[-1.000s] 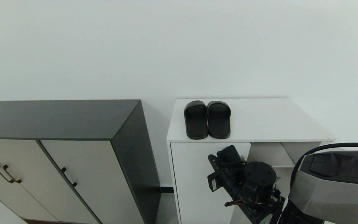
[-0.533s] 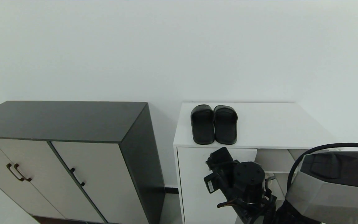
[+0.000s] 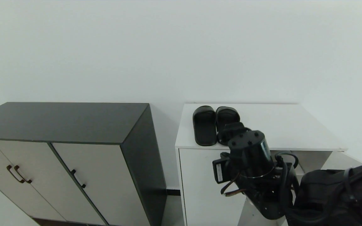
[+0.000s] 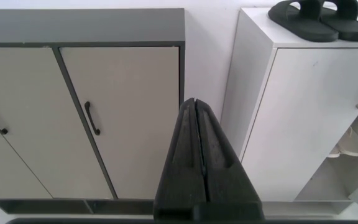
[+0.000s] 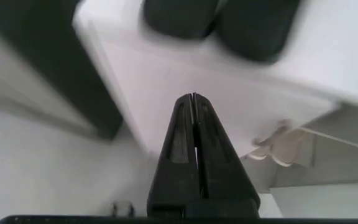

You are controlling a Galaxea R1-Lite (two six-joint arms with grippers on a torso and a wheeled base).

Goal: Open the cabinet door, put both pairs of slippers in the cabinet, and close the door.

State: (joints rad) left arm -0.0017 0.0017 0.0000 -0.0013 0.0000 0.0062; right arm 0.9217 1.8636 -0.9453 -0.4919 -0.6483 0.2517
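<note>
STEP: I am lining up the pickup of the black slippers [image 3: 216, 125], sitting side by side atop the white cabinet [image 3: 278, 131], centre frame | NEXT: I am judging the fingers must part and settle over a slipper | POSE: my right gripper [image 5: 193, 99] is hovering just before the pair, right of centre, fingers pressed together; my left gripper [image 4: 195, 102] is hanging low, fingers together too.

One pair of slippers [image 3: 205, 125] lies on the right cabinet [image 3: 200, 182] top, left part; left cabinet [image 3: 74, 163] stands alongside, both against the wall [image 3: 181, 47].
</note>
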